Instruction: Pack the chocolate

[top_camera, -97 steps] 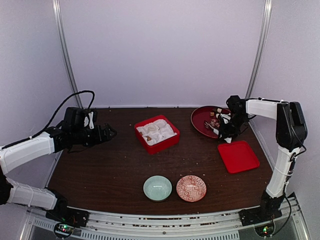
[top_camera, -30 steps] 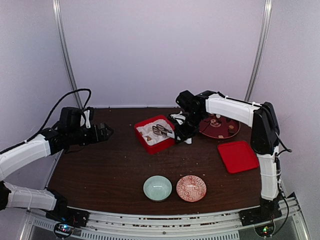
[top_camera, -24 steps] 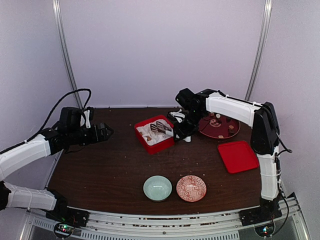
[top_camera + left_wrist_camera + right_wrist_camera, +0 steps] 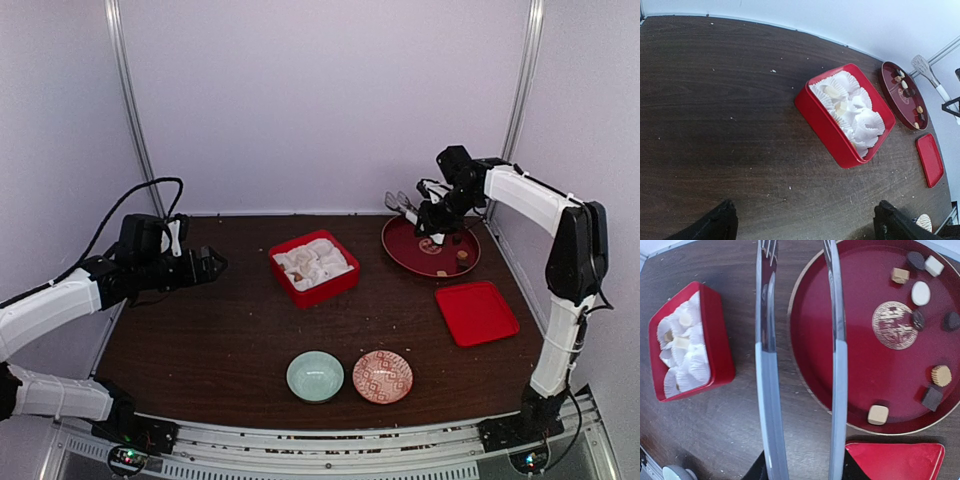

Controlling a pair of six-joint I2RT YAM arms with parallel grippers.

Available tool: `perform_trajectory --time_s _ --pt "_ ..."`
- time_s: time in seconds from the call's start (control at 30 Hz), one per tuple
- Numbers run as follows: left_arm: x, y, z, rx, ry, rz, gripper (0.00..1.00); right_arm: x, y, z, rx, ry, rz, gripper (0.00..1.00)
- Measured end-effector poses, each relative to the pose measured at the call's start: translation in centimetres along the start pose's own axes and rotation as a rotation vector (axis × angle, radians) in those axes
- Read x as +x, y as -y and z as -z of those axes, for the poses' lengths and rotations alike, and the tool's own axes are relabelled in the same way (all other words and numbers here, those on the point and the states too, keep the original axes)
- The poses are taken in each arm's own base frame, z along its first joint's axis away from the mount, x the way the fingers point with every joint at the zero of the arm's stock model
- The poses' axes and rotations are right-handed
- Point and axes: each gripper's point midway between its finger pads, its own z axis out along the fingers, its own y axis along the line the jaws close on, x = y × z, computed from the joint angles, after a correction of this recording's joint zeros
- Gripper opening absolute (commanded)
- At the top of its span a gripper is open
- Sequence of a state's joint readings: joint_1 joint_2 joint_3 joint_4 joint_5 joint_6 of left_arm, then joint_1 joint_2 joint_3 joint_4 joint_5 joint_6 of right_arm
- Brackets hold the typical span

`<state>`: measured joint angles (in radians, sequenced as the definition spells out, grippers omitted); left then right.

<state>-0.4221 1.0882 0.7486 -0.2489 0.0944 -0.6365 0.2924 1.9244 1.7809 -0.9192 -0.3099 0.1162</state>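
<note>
left pincer [image 4: 215, 265]: stood wide apart near left bench [image 4: 200, 340] edge | right pincer [image 4: 432, 213]: gripped tongs [image 4: 765, 365] above chocolate [image 4: 920, 293] on plate [image 4: 860, 385]

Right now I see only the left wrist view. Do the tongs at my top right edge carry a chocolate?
Observer: No. The right wrist view shows the tongs with tips apart and nothing between them.
Operator: What holds them?
Observer: The right gripper, closed on their handle, above the round plate.
Operator: What stands near the arms' bases?
Observer: A pale green bowl beside a patterned bowl, at the table's near edge.
</note>
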Motion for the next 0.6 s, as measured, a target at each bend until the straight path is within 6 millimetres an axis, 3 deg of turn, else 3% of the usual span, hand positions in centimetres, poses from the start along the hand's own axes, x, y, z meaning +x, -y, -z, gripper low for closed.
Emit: perform_trajectory --time_s 0.17,0.3,0.43,0.6 --pt "0.0 0.0 0.0 -0.001 -0.002 0.000 0.98 1.1 6.1 -0.5 0.085 -0.015 -0.116 0.34" --pt "0.2 -0.2 -0.3 -0.006 -0.010 0.001 0.98 2.2 9.4 -0.7 0.133 -0.031 -0.181 0.36" --pt "0.6 -0.4 -0.6 -0.014 -0.026 0.002 0.98 2.3 11.5 -0.4 0.173 -0.020 -0.214 0.38" --pt "0.7 -0.5 -0.7 -0.018 -0.032 0.003 0.98 2.5 12.7 -1.1 0.194 -0.030 -0.230 0.39"
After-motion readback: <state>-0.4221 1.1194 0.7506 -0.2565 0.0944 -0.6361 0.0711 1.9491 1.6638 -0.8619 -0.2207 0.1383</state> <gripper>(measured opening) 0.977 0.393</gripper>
